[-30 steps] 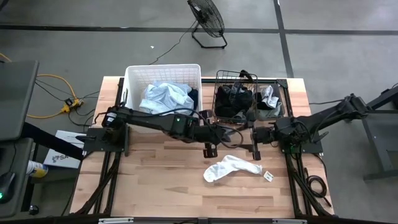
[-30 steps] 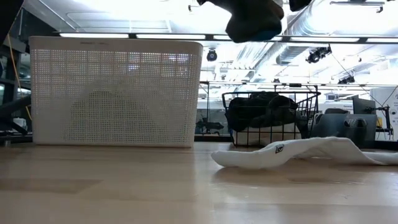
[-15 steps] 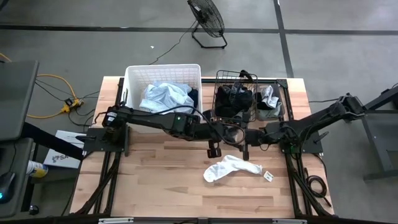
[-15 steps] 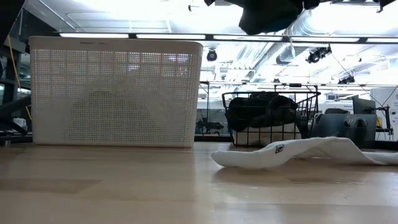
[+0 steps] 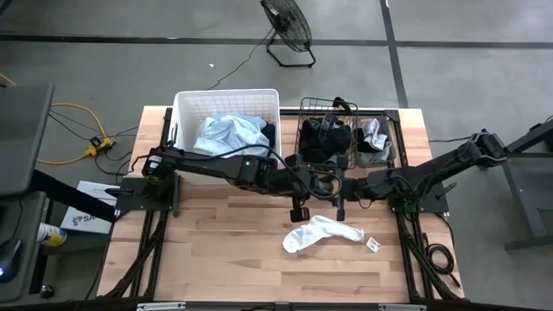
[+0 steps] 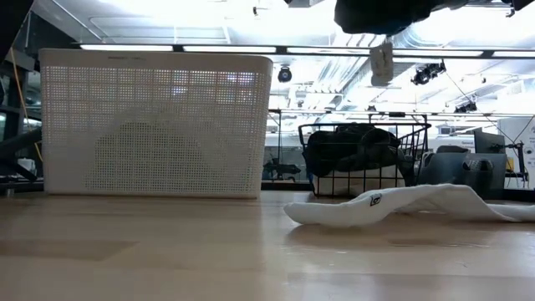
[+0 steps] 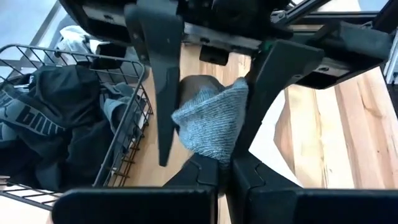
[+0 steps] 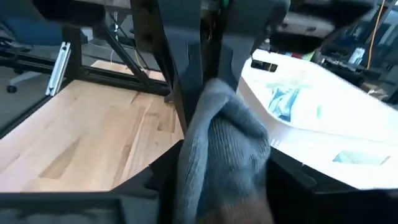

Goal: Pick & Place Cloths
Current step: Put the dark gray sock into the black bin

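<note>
A tub (image 5: 226, 102) sits left of a wire basket (image 5: 327, 138) (both at the table's (image 5: 216, 250) far edge); a sock (image 5: 320, 232) lies nearer.

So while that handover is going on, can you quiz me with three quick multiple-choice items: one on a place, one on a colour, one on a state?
1. Where is the white sock?
A. on the floor
B. on the table, in front of the wire basket
C. inside that basket

2. What colour is the cloth in the left gripper?
A. grey
B. red
C. yellow

3. How is the left gripper?
A. wide open, empty
B. shut on the cloth
C. out of view

B: the high view shows the sock lying flat on bare wood.
A: the left wrist view shows grey knit.
B: its fingertips pinch the fabric.
</note>
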Robot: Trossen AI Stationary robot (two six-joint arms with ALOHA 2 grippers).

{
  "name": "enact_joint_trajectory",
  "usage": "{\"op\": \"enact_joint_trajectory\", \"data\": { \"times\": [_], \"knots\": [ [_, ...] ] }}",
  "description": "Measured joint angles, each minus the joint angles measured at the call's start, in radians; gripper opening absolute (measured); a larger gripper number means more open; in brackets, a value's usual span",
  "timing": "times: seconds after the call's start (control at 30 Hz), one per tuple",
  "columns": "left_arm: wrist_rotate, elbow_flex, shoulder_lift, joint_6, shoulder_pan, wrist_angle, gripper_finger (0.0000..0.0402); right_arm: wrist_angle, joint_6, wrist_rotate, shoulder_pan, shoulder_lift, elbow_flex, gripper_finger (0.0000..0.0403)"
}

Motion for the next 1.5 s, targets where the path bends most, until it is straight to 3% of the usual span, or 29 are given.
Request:
{"op": "enact_joint_trajectory", "data": {
  "times": [0.4,0.57,0.77,0.9,1.0,1.3,1.5],
  "knots": [
    [-0.001,0.056,0.0,0.0,-0.001,-0.073,0.0,-0.07,0.139,-0.005,0.0,-0.007,0.0,0.0012],
    [-0.003,0.056,0.0,-0.003,-0.001,-0.076,0.004,-0.088,0.249,-0.002,0.0,-0.008,0.0,0.0007],
    [-0.024,0.056,-0.007,0.005,-0.001,-0.086,0.0159,-0.155,0.384,0.012,0.0,-0.017,0.0,0.0006],
    [-0.025,0.056,-0.028,0.01,-0.001,-0.1,0.0235,-0.265,0.515,0.112,-0.001,-0.053,0.0,0.0005],
    [-0.034,0.056,-0.052,0.003,-0.001,-0.108,0.0271,-0.334,0.611,0.204,-0.001,-0.104,0.0,0.0005],
    [-0.037,0.055,-0.111,-0.044,-0.001,-0.143,0.0288,-0.585,0.781,0.423,-0.072,-0.298,0.0,0.0005],
    [-0.039,0.055,-0.143,-0.052,-0.001,-0.165,0.0289,-0.849,0.976,0.467,-0.223,-0.377,0.001,0.0005]
  ]
}}
